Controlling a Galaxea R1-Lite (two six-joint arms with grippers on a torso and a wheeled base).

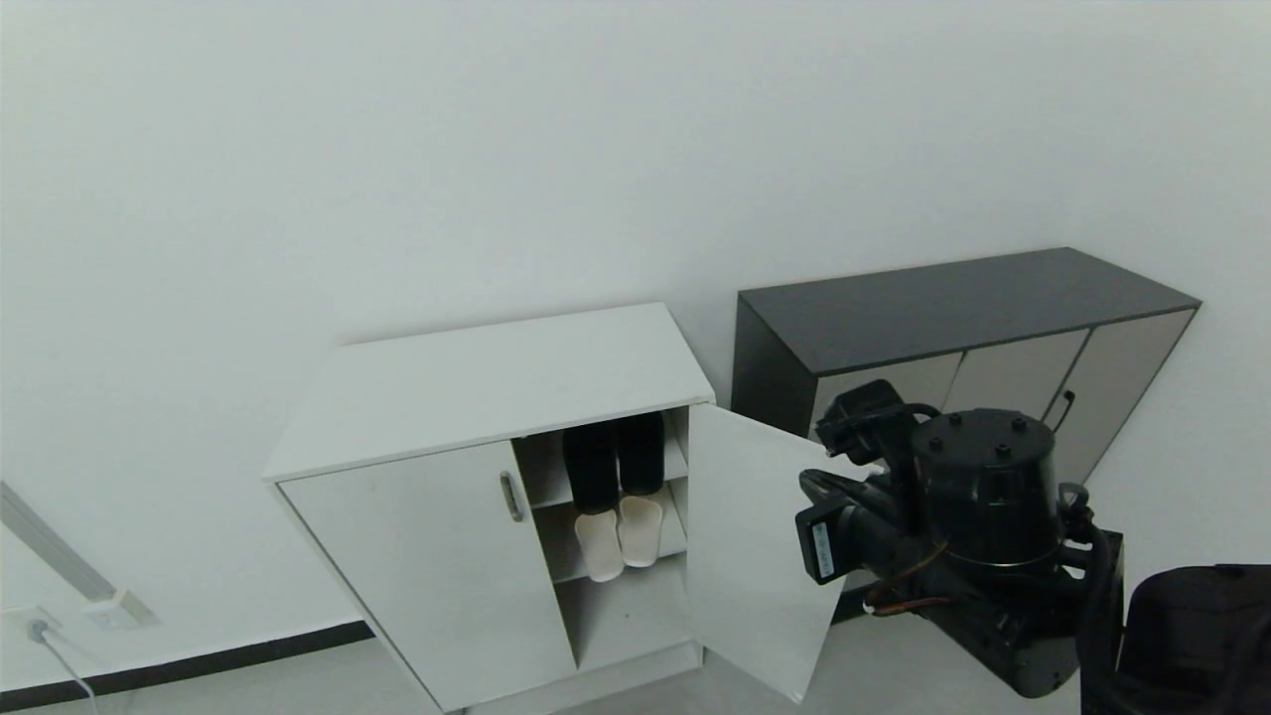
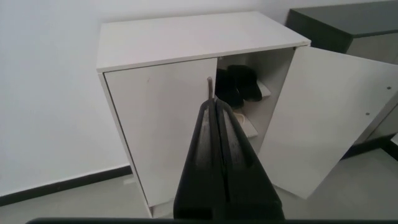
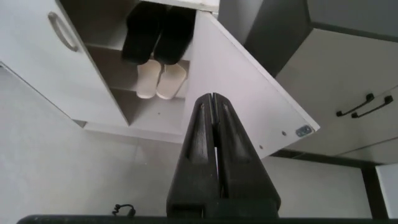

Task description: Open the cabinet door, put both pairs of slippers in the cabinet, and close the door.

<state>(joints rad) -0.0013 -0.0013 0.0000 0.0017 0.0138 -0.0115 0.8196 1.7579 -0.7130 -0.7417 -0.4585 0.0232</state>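
Two pairs of slippers lie inside the cabinet point(image 1: 477, 387): the black slippers point(image 1: 616, 459) on its upper shelf, the white slippers point(image 1: 621, 536) on the shelf directly below. The cabinet's right-hand door point(image 1: 755, 536) stands swung wide open, and its left-hand door point(image 1: 427, 566) is shut. Judged from this layout, loading is complete and only the closing step remains. The right gripper point(image 3: 213, 98) hangs in front of the cabinet, near the open door, with its fingers pressed together and nothing held. The left gripper point(image 2: 213, 102) faces the cabinet's shut door, likewise closed and empty. The next move calls for setting the right gripper against the open door's outer face near its free edge, then pushing along the hinge arc until the door sits flush with the cabinet front. The white slippers reach the front edge of their shelf, so clearance should be confirmed. The open door's handle is hidden. Contact between the right gripper and the door cannot be determined. The slippers' inner ends are lost in shadow, and the door partly covers the cabinet's bottom compartment.
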